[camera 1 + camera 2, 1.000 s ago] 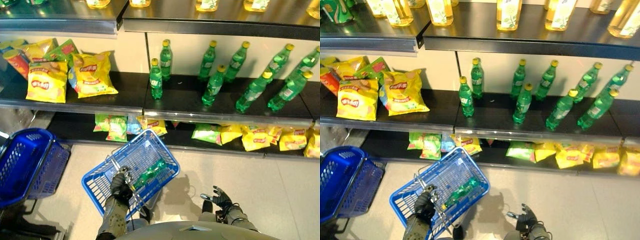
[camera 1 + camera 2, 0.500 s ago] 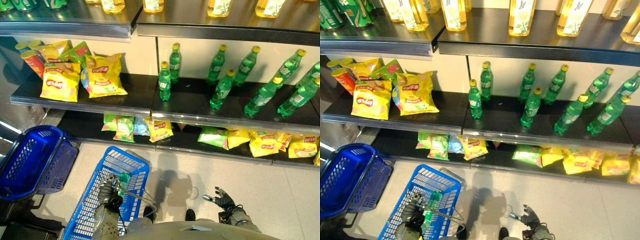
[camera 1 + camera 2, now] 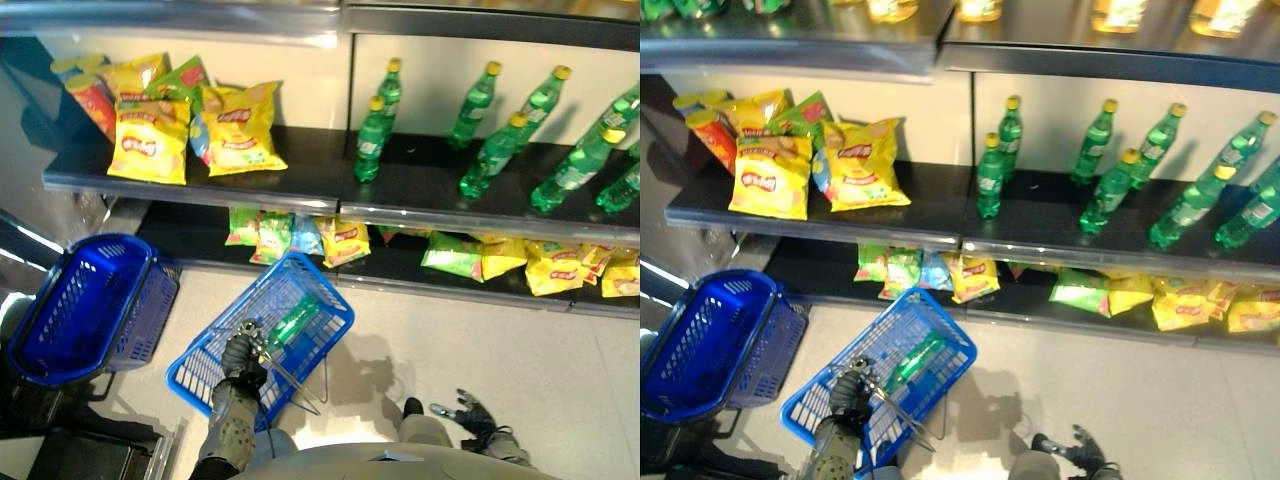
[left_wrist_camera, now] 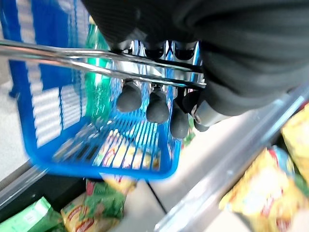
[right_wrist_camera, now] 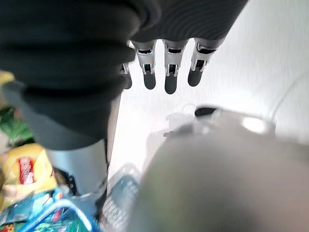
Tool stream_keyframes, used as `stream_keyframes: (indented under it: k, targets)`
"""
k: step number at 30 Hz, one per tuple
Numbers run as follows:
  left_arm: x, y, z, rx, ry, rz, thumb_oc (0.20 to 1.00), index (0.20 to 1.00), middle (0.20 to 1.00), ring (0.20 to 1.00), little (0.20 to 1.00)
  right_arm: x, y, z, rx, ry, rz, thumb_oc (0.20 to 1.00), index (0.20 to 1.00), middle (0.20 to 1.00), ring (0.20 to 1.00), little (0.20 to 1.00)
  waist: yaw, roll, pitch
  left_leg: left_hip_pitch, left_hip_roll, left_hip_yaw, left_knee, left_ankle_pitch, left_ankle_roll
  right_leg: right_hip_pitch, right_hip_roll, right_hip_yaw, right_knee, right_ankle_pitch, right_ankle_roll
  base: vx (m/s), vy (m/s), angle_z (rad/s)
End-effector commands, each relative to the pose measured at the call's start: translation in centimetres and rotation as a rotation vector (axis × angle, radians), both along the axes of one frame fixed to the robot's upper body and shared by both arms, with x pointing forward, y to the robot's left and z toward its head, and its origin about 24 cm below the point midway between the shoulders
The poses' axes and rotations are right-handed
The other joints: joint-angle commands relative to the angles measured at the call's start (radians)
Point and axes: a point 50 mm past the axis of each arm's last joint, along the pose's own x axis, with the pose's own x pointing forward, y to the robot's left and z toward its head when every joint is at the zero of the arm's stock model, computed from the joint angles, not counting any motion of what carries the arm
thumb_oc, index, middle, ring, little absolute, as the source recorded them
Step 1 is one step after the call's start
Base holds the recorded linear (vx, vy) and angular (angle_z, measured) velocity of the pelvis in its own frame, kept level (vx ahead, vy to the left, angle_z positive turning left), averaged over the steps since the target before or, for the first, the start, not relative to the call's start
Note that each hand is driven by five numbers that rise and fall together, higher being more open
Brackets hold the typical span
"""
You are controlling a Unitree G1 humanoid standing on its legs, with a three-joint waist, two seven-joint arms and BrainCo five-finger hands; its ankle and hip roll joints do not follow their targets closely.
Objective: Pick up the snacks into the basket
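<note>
Left hand [image 3: 241,357] is curled round the metal handles [image 4: 96,60] of the light blue basket [image 3: 330,318], carrying it above the floor [image 3: 500,350] in front of the shelf unit. In the left wrist view the fingertips [image 4: 129,96] wrap under the two chrome bars, thumb close beside them, grip fully closed on the bars.

Basket content: one green bottle [image 3: 292,322] lying on its side on the basket bottom, just past the left hand, toward the shelves. No snack bag visible inside it.

Snacks relative to the basket:
- yellow chip bags [image 3: 240,128] on the middle shelf [image 3: 300,185], above the basket and toward the robot's left, well apart from the left hand. Beside them a green bag [image 3: 180,82] and what look like snack canisters [image 3: 92,100] at the far left end.
- small green and yellow snack packs [image 3: 275,235] on the lowest shelf, directly behind the basket's far rim, near it but not touching as far as I can tell.
- more yellow bags [image 3: 555,270] on the same lowest shelf, off to the basket's right.

Green bottles [image 3: 372,140] stand upright on the middle shelf, right of the chip bags.

Right hand [image 3: 472,413] hangs low, right of the basket and well apart from it, over bare floor. Right wrist view shows its fingers [image 5: 168,65] straight, slightly apart, holding nothing.

A darker blue basket [image 3: 85,305] sits left of the carried one, tilted on a stack.
</note>
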Motion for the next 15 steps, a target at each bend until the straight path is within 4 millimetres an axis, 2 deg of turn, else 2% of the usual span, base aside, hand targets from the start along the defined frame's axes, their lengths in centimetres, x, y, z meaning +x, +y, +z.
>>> stream_keyframes:
  k: [1,2,4,5,6,8,11,14,15]
  targets:
    - [3.4,0.4,5.3,0.033,-0.330,0.017,0.200,0.200,0.200,0.200,0.200,3.0,-0.8,1.3,-0.013,-0.114,-0.030,1.000,1.000,1.000,1.000,1.000,0.026,0.039,-0.023,-0.056,0.032,0.013,-0.009,0.057,0.058,0.017,0.001,0.034,-0.011,0.023,0.044,0.03,0.231,-0.21]
    - [3.4,0.4,5.3,0.033,-0.330,0.017,0.200,0.200,0.200,0.200,0.200,3.0,-0.8,1.3,-0.013,-0.114,-0.030,1.000,1.000,1.000,1.000,1.000,0.026,0.039,-0.023,-0.056,0.032,0.013,-0.009,0.057,0.058,0.017,0.001,0.034,-0.011,0.023,0.044,0.03,0.242,-0.25]
    - [3.7,0.7,5.8,0.038,-0.359,0.027,0.200,0.200,0.200,0.200,0.200,3.6,-0.1,1.6,0.008,-0.143,-0.006,1.000,1.000,1.000,1.000,1.000,0.035,0.019,-0.017,-0.083,0.002,0.027,0.043,0.015,0.068,0.023,-0.045,0.014,-0.058,0.082,0.061,0.01,0.196,-0.24]
    - [3.7,0.7,5.8,0.038,-0.359,0.027,0.200,0.200,0.200,0.200,0.200,3.6,-0.1,1.6,0.008,-0.143,-0.006,1.000,1.000,1.000,1.000,1.000,0.035,0.018,-0.017,-0.085,0.001,0.026,0.045,0.014,0.069,0.022,-0.045,0.014,-0.058,0.082,0.062,0.03,0.231,-0.20]
    - [3.8,0.9,6.1,0.041,-0.375,0.034,0.200,0.200,0.200,0.200,0.200,3.9,0.3,1.7,0.027,-0.159,0.011,1.000,1.000,1.000,1.000,1.000,0.040,0.005,-0.016,-0.105,-0.023,0.023,0.083,-0.017,0.080,0.024,-0.074,0.001,-0.069,0.117,0.073,0.04,0.167,-0.10]
    - [4.0,1.0,6.3,0.046,-0.384,0.031,0.200,0.200,0.200,0.200,0.200,4.0,0.4,1.8,0.032,-0.168,0.024,1.000,1.000,1.000,1.000,1.000,0.041,-0.001,-0.014,-0.117,-0.031,0.020,0.100,-0.025,0.085,0.025,-0.084,-0.007,-0.067,0.131,0.075,0.04,0.156,0.08]
    - [4.0,1.3,6.6,0.059,-0.395,0.027,0.200,0.200,0.200,0.200,0.200,3.8,0.2,2.0,0.027,-0.181,0.054,1.000,1.000,1.000,1.000,1.000,0.043,-0.019,-0.011,-0.133,-0.073,0.018,0.120,-0.052,0.112,0.013,-0.128,-0.037,-0.034,0.255,0.084,0.08,0.192,0.22]
    - [3.5,1.1,6.1,0.056,-0.376,0.025,0.200,0.200,0.200,0.200,0.200,3.8,-0.2,2.1,0.006,-0.178,0.065,1.000,1.000,1.000,1.000,1.000,0.052,-0.008,-0.013,-0.076,-0.113,0.051,0.061,-0.052,0.150,-0.025,-0.182,-0.088,0.043,0.361,0.071,0.10,0.288,0.12]
    - [3.4,1.0,6.0,0.052,-0.368,0.023,0.200,0.200,0.200,0.200,0.200,4.0,-0.2,2.2,-0.001,-0.179,0.075,1.000,1.000,1.000,1.000,1.000,0.058,0.000,-0.009,-0.047,-0.131,0.059,0.028,-0.047,0.162,-0.036,-0.194,-0.112,0.076,0.371,0.069,0.11,0.401,-0.11]
